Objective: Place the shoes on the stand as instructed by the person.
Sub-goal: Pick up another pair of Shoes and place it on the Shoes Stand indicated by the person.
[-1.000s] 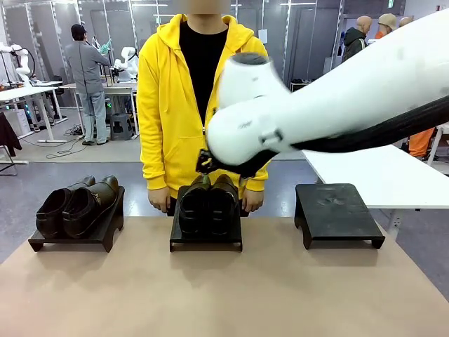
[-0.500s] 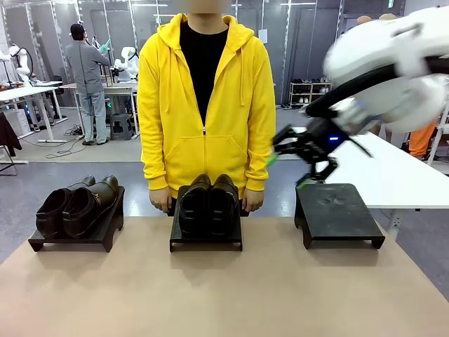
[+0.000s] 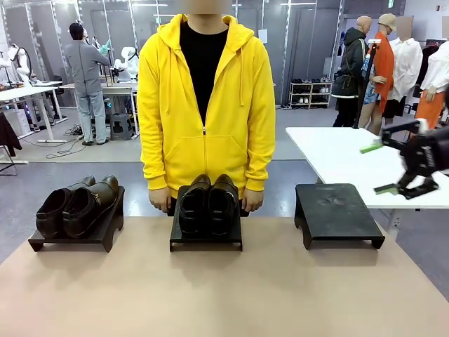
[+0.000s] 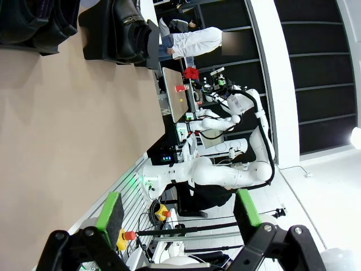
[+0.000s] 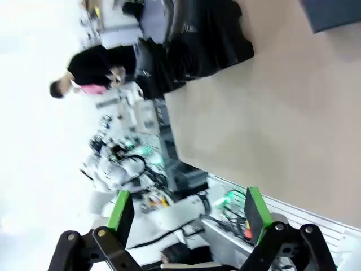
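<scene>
Two pairs of black shoes sit on the left stand [image 3: 76, 235] and middle stand [image 3: 205, 239]; the right stand [image 3: 338, 214] is bare. The person [image 3: 205, 105] stands just behind the middle pair [image 3: 206, 203]; the left pair [image 3: 76, 206] sits apart. The right gripper [image 3: 394, 168] hovers empty and wide open at far right, so the placing looks done.

The right black two-finger tool with green pads [image 5: 186, 212] is rising from the bottom edge with its jaws standing wide apart and nothing between them. Beyond it the tan, matte counter [image 5: 271, 118] is stretching toward the top, where a blurred pair of glossy black leather shoes [image 5: 206, 36] is sitting near the counter's edge. A dark flat stand corner [image 5: 333, 14] is showing at the top right. A person in black [image 5: 93, 70] is standing sideways farther off.
</scene>
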